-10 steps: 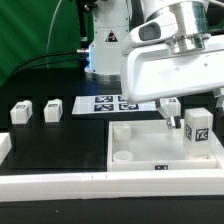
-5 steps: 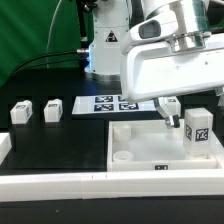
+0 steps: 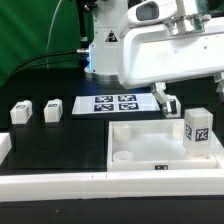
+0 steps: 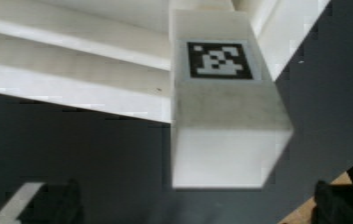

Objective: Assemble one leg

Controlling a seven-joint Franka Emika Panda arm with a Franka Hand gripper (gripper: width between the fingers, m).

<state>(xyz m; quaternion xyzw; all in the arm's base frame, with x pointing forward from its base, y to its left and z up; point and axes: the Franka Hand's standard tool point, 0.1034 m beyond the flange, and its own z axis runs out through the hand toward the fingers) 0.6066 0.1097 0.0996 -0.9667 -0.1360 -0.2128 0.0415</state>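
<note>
A leg [image 3: 198, 127], a stubby white post with a black-and-white tag, stands upright at the right end of the large white tray [image 3: 150, 148]. My gripper [image 3: 192, 95] hangs open just above it, and one finger [image 3: 165, 101] shows to the exterior view's left of the leg. In the wrist view the leg [image 4: 223, 110] stands free between the two wide-apart fingertips [image 4: 40, 200], and neither touches it. My gripper [image 4: 194, 205] holds nothing. The tray [image 4: 66, 70] lies under the leg.
Two more legs [image 3: 20, 112] [image 3: 52, 109] lie on the black table at the exterior view's left. The marker board [image 3: 113, 103] lies behind the tray. A long white rail [image 3: 60, 182] runs along the front. A round socket [image 3: 123, 157] sits in the tray's near corner.
My gripper has risen away from the leg. The leg stays standing on the tray, and its top now shows free below the hand.
</note>
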